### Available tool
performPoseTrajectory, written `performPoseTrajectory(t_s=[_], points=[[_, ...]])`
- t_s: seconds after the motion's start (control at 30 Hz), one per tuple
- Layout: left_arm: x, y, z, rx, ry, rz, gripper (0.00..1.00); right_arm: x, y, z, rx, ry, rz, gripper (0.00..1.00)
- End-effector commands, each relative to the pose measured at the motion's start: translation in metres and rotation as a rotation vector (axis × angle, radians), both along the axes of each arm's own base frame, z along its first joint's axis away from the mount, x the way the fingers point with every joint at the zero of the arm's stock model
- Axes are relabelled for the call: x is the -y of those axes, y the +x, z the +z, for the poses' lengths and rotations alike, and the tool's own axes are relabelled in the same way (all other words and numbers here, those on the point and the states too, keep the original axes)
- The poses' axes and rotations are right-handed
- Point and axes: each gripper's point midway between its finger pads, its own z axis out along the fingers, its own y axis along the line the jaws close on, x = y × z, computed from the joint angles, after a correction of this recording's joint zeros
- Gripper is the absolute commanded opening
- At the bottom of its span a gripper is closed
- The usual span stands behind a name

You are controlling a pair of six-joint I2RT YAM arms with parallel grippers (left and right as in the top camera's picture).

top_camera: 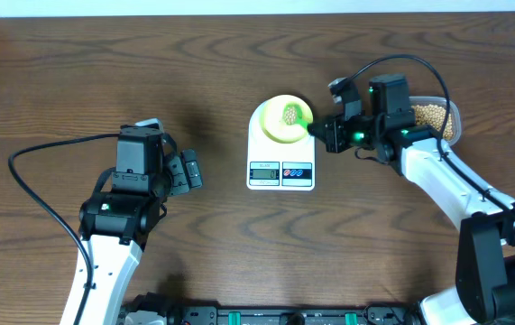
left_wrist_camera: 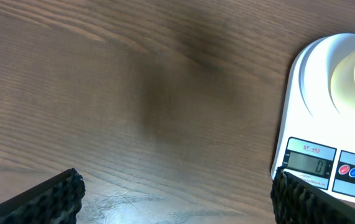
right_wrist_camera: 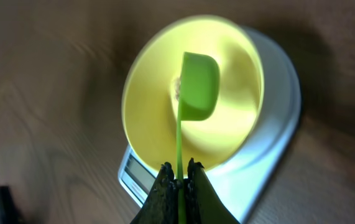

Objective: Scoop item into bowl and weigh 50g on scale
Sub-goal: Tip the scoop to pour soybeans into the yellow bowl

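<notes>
Tabletop of dark wood grain carries everything, and the white rounded-rectangular digital kitchen scale at its middle serves as the reference. Left of the scale and well apart from it, the left gripper hangs well above the wood, jaws spread wide with nothing between them. It is best kept off the platform, since any touch would spoil the reading.

Right of the scale lies a clear rectangular plastic tub holding the supply. On the scale's platform sits the small round pale yellow bowl. From the scale's right side the right gripper reaches in, jaws pinching the thin handle of a bright green plastic scoop. Its cup hangs over the bowl's middle and is still mouth-up. A little heap of small round tan-yellow beans lies in the cup.

The step in hand looks like emptying the scoop. To do it well, roll the wrist slowly so the beans trickle rather than dump, and hold the cup above the rim, clear of bowl and scale. Let the grey display settle before fetching more. Its digits read 0 here, but the last additions probably call for part-filled scoops.
</notes>
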Motion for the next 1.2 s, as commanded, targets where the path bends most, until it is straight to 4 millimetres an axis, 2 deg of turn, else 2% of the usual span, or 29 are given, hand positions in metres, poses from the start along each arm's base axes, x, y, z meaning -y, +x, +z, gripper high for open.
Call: performPoseTrajectory(t_s=[0.0,0.2,0.4,0.57,0.7,1.17], points=[[-0.003,0.0,0.0,-0.002,0.011,0.013,0.98,-0.01,0.005,0.022,0.141,-0.065,0.064,0.01],[-0.003,0.0,0.0,-0.002,0.011,0.013,0.98,-0.017,0.012,0.028,0.186,-0.113,0.052,0.01],[-0.004,0.0,0.0,-0.003,0.01,0.013,0.98,-0.012,0.018,0.033,0.238,-0.187,0.06,0.01],[-0.003,0.0,0.0,-0.002,0.011,0.013,0.98,-0.009,0.016,0.032,0.265,-0.289,0.1,0.01],[-0.003,0.0,0.0,-0.002,0.011,0.013,0.98,-0.018,0.013,0.035,0.294,-0.313,0.139,0.01],[-0.003,0.0,0.0,-0.002,0.011,0.013,0.98,-0.02,0.016,0.039,0.409,-0.559,0.16,0.01]])
